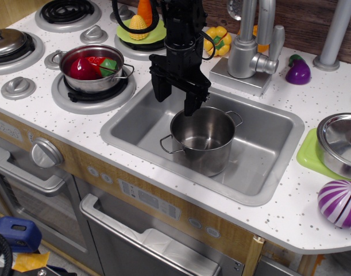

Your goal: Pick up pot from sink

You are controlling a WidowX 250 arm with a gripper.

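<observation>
A steel pot [203, 138] with two side handles stands upright and empty in the middle of the sink [267, 155]. My black gripper [175, 98] hangs open just above the pot's far-left rim. Its left finger is outside the pot to the left, and its right finger is at the rim's edge. Nothing is between the fingers.
A grey faucet [250, 52] stands behind the sink. A pot with toy vegetables [93, 69] sits on the left burner. A toy eggplant [298, 70], a lidded pan on a green mat [343, 144] and a purple onion [339, 202] are on the right. Toy corn and pepper lie behind.
</observation>
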